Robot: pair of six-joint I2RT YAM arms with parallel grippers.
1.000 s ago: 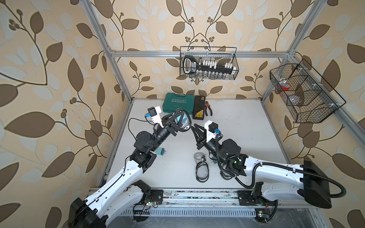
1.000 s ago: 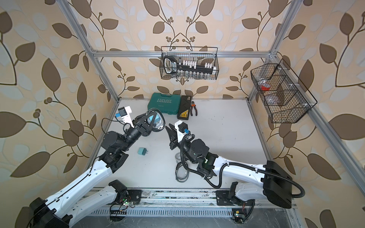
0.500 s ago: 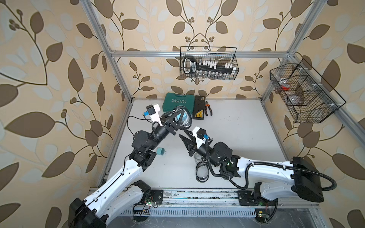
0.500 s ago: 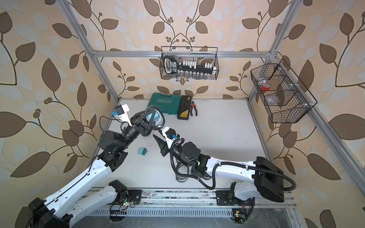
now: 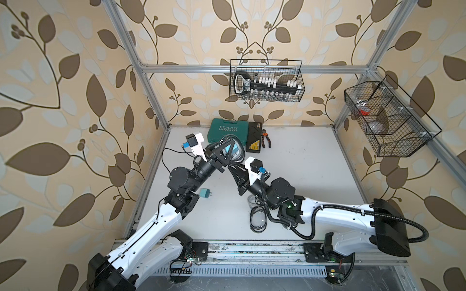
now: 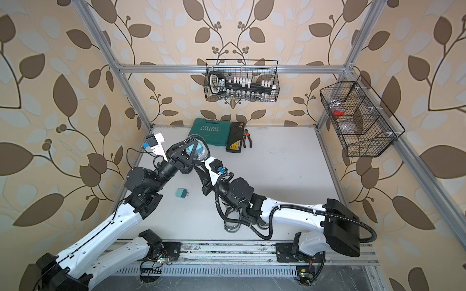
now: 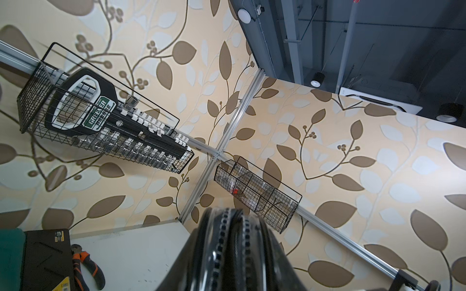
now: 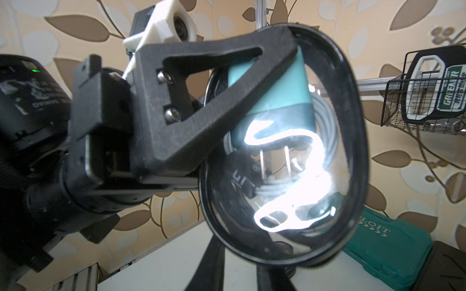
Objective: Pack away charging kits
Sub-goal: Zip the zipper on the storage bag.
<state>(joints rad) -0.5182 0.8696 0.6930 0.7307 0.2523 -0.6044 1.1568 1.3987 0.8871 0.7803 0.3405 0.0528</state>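
Left tool (image 5: 230,147) is clamped on the pouch (image 5: 239,152), holding it on edge above the surface (image 5: 315,176), near the green case (image 5: 224,128). Both top views give only a teal patch through the pouch. The right wrist view shows the contents: a teal plug (image 8: 285,88) with two prongs and a grey cable coil (image 8: 325,128), though glare wipes out the middle of the clear wall. The left wrist view gets only the zip rim (image 7: 232,252) between its jaws, cut off at the frame edge. Right tool (image 5: 233,172) sits just beside the pouch's lower edge. Its fingers (image 8: 214,257) are dark, blurred and cropped, so I can't tell whether it touches the rim. A second plug (image 5: 204,194) lies loose on the surface beside the left arm. A loose cable (image 5: 257,223) lies partly under the right arm. A clear ring (image 5: 252,200) next to it is mostly hidden, can't tell what it is.
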